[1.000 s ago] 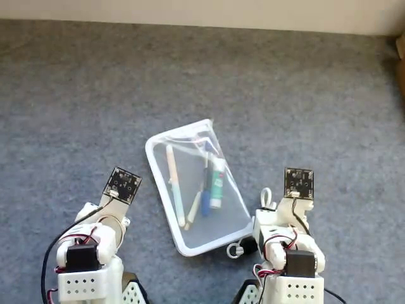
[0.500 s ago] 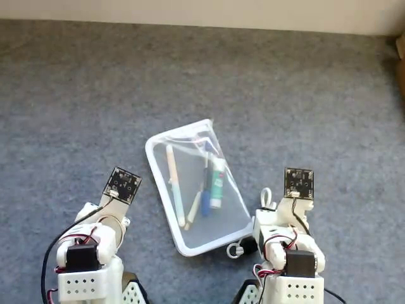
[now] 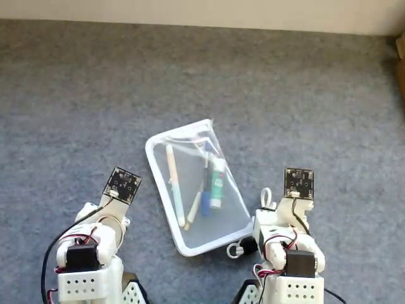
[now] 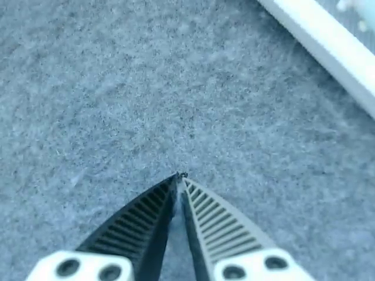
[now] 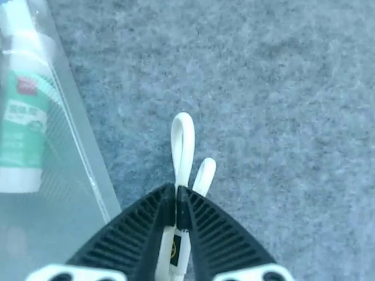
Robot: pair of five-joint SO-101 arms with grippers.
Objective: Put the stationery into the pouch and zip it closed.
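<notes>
The left arm (image 3: 88, 250) sits folded low on the near-left side of the pouch (image 3: 190, 221). Its wrist camera board (image 3: 123, 185) tilts toward the pouch's long left edge. The left tool (image 4: 180, 175) has its ribbed fingers (image 4: 214, 213) pressed together so the tips meet, with nothing between them, and it points down just beside that edge without touching the pouch. The right arm (image 3: 288, 250) is folded the same way at the pouch's near-right corner, its camera board (image 3: 299, 183) facing up. The right tool (image 5: 176, 190) is clamped on a white loop (image 5: 183, 137), which sticks out past the fingertips, just off the pouch's right edge.
</notes>
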